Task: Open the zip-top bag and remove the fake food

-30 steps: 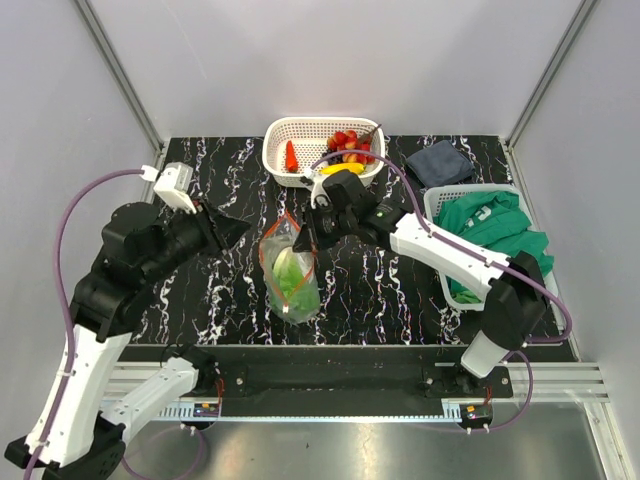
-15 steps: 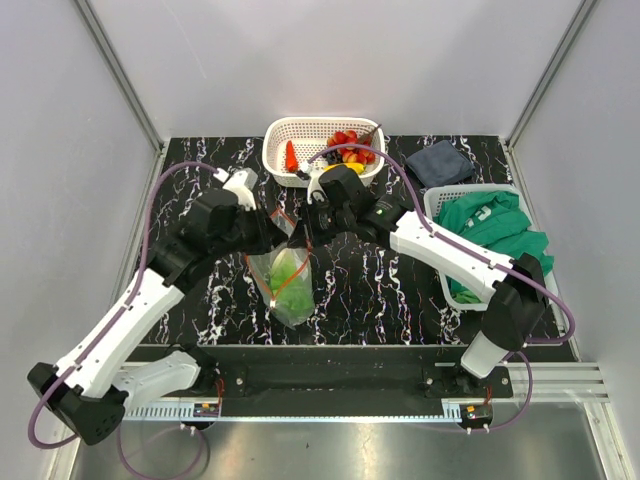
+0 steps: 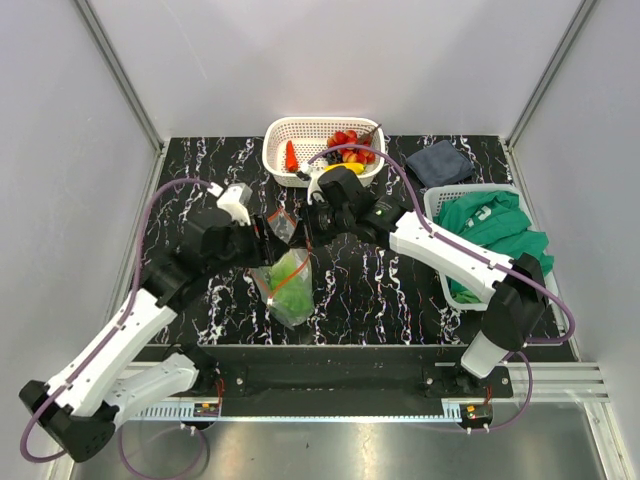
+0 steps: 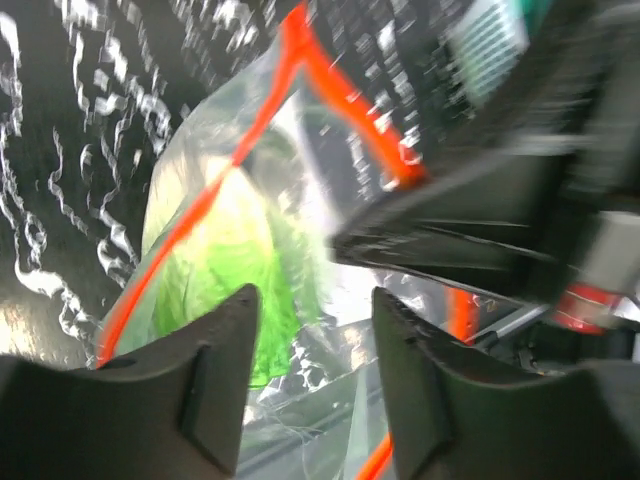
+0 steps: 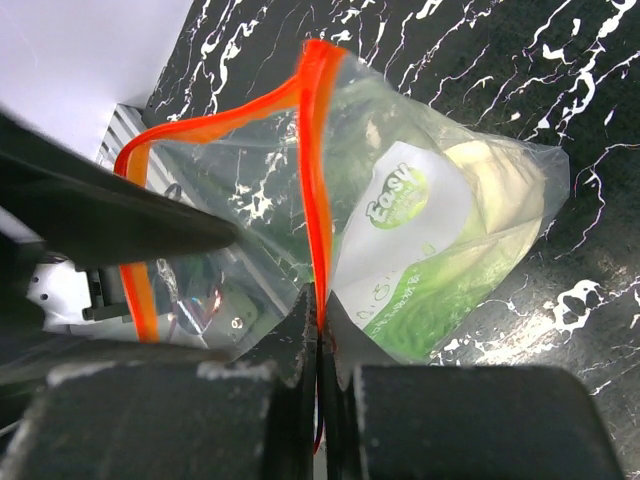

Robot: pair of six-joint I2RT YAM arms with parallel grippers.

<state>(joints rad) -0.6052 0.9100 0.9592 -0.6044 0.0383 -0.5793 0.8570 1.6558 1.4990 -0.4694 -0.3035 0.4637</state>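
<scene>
Two arms now work the zip-top bag [image 3: 285, 290]: right pincer [image 5: 318, 312] pinches its rim, left pincer [image 4: 310, 315], newly arrived, stands spread. Opening looks close.

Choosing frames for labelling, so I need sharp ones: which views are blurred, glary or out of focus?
Top external: sharp, evenly lit, zip-top bag well defined. Left wrist: view smeared, the bag's plastic washed pale near the left gripper. Right wrist: bag's orange rim crisp, the right gripper close and soft.

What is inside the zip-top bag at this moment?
Through the clear zip-top bag, leafy green lettuce shows. A white printed label covers part of it, so anything behind that cannot be seen.
</scene>
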